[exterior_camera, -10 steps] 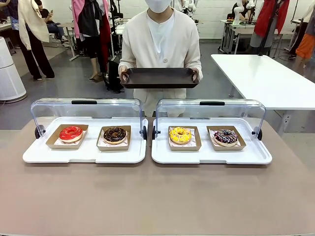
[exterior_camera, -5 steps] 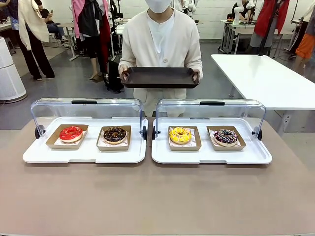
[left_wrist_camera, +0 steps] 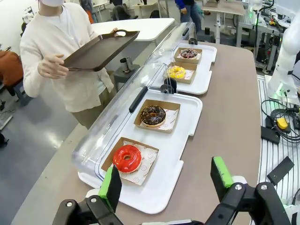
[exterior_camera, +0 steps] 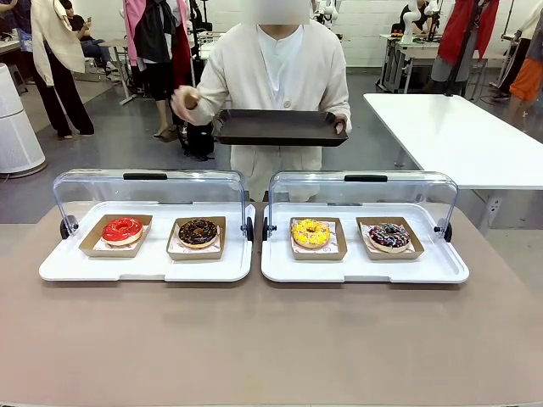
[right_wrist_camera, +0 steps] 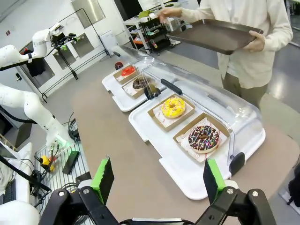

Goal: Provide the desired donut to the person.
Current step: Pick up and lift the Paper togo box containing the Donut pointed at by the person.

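Left gripper point(left_wrist_camera: 166, 180): is being held wide open by the left display tray's point(exterior_camera: 144, 270) outer end, nothing gripped.
Right gripper point(right_wrist_camera: 158, 177): is being held wide open, empty.
Donuts: 4 are being kept along the table's point(exterior_camera: 271, 339) far edge. The red donut point(exterior_camera: 122, 229) and chocolate donut point(exterior_camera: 198, 231) are on the left display tray, the yellow donut point(exterior_camera: 310, 232) and sprinkled donut point(exterior_camera: 389, 236) on the right display tray point(exterior_camera: 365, 273).
Person point(exterior_camera: 280, 76): a dark serving tray point(exterior_camera: 280, 127) is being held out, and the free hand point(exterior_camera: 184, 103) is being raised beside it.
Progress: no donut is being touched; choice, pick-up and handover are judged outstanding.

Front camera: fixed, robot's side, facing across desk point(exterior_camera: 271, 339) toward person point(exterior_camera: 280, 76). Left wrist camera: raised over desk's left end, looking down its length. Right wrist camera: same from right end. All share trays point(exterior_camera: 148, 270), person.
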